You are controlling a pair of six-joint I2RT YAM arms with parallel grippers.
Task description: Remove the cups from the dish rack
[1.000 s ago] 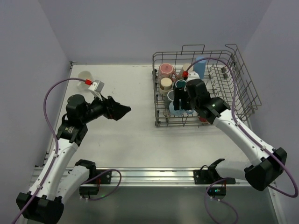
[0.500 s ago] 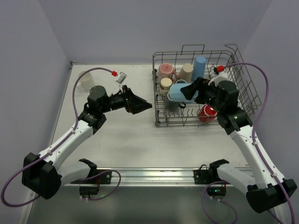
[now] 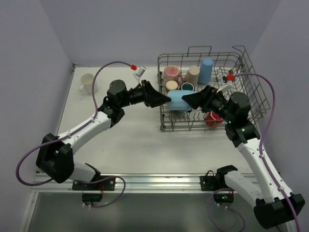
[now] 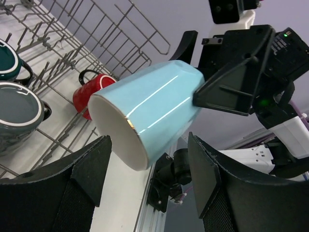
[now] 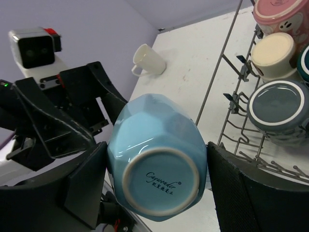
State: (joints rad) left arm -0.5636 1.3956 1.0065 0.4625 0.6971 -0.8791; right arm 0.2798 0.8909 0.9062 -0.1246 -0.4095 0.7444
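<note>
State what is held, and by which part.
The right gripper clamps the light blue cup by its sides near the base; the left gripper brackets its open end, not visibly gripping.

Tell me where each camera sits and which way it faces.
Top external: above, behind the bases, looking down; both arms, left pincer and right pincer meeting at the light blue cup by the dish rack.
Left wrist: faces the cup's mouth and right arm; own fingers below.
Right wrist: faces the cup's base, left arm and white cup; own fingers flanking.
Both wrist views share that cup, from opposite ends.
</note>
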